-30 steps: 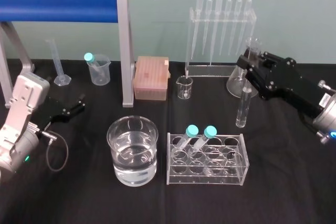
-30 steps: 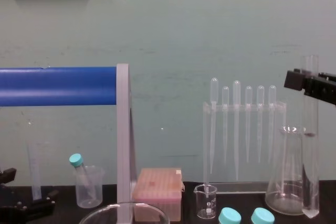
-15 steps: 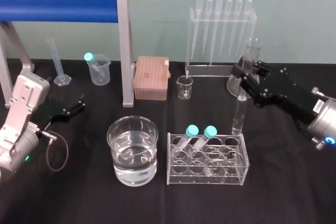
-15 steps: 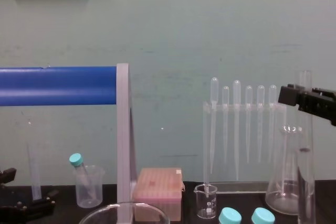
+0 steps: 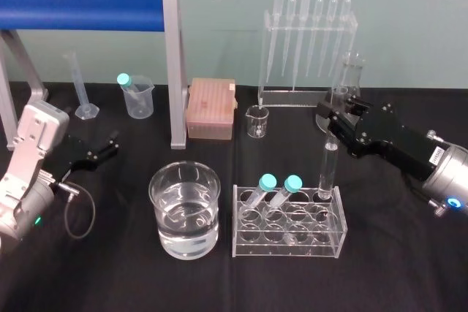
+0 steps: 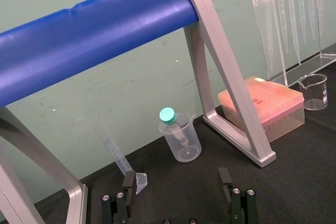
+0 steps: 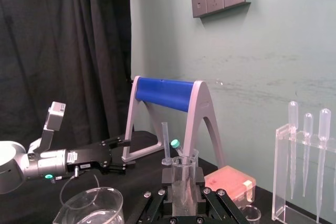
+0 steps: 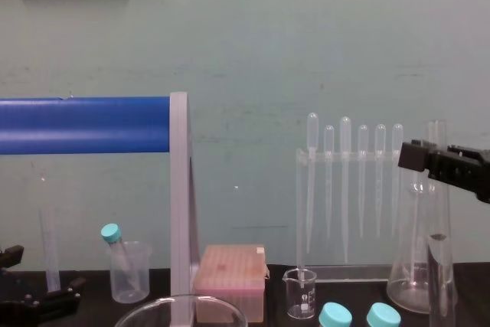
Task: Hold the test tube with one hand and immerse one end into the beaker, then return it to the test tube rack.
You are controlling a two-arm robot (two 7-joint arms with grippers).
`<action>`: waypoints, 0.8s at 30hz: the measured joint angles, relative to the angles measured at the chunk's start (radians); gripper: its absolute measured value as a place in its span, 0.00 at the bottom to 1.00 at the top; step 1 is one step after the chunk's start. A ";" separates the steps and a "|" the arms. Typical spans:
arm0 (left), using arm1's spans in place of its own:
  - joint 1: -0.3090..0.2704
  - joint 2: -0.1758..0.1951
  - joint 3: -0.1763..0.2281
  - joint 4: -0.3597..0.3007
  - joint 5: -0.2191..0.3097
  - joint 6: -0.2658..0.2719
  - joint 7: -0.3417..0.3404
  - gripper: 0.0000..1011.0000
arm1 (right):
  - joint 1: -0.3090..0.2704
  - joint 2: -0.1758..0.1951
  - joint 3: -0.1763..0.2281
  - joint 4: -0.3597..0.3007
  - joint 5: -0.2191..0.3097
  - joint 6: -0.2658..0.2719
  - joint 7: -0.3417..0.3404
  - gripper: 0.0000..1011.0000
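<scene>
The right end effector (image 5: 333, 123) is clamped on the test tube (image 5: 327, 172), holding it upright with its lower end at the far right opening of the test tube rack (image 5: 289, 250). The beaker (image 5: 164, 218), part full of clear liquid, stands just left of the rack. The left end effector (image 5: 102, 150) sits at the left of the counter (image 5: 110, 275), fingers apart.

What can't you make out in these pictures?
The test tube tip: cut off by the chest view's bottom edge; in the head view clear glass overlaps the clear rack, so whether it sits in a hole is unclear.
The tube below the right fingers: they hide it in the right wrist view.
The beaker below its rim: cut off by the chest view's bottom edge.
</scene>
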 joint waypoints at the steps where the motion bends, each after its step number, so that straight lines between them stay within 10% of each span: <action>1: 0.000 0.000 0.000 0.000 0.000 0.000 0.000 0.99 | 0.001 0.000 -0.001 0.002 0.000 0.000 0.000 0.22; 24: 0.000 0.000 0.000 0.000 0.000 0.000 0.000 0.99 | 0.036 -0.019 -0.049 0.086 -0.014 0.017 0.026 0.22</action>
